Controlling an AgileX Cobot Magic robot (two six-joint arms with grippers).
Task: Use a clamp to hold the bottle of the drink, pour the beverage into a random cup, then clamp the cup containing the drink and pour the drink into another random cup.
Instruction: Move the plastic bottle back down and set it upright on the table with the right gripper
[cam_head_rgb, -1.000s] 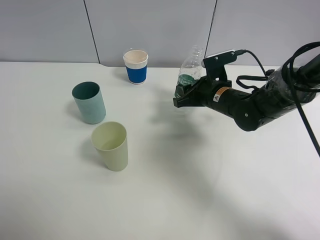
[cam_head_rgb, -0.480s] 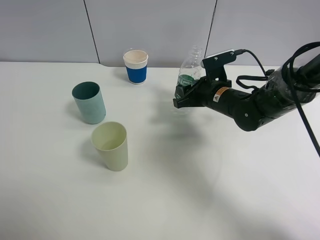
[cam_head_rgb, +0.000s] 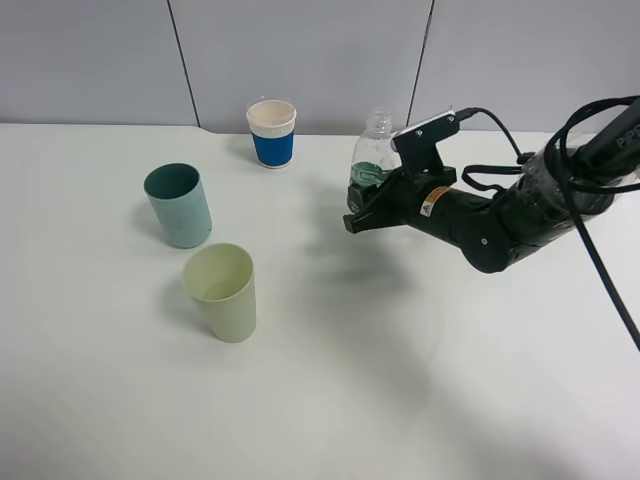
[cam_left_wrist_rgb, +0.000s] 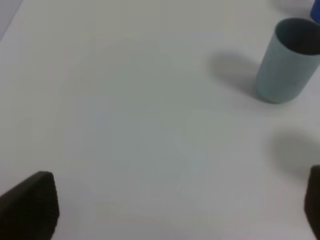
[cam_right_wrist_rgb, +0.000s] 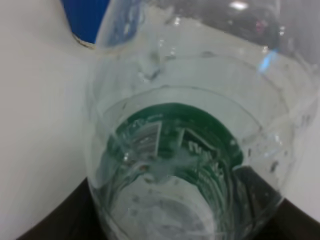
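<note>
Three cups stand upright on the white table (cam_head_rgb: 420, 400). Left gripper (cam_left_wrist_rgb: 170, 215): seen only from its wrist camera, jaws spread wide with nothing between them, teal tumbler (cam_head_rgb: 178, 205) ahead of it. Pale yellow-green tumbler (cam_head_rgb: 220, 291): just in front of the teal one, not touching. Blue-and-white paper cup (cam_head_rgb: 272, 132): near the rear edge. Bottle (cam_head_rgb: 372, 160): right of the paper cup, neck up, its lower body grasped by the right gripper (cam_head_rgb: 358, 208), jaws clenched on it.

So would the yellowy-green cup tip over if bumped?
Probably. The yellowy-green cup looks like thin plastic and seems empty, so likely light. It stands on its narrower end, so a nudge near the rim might tip it.
</note>
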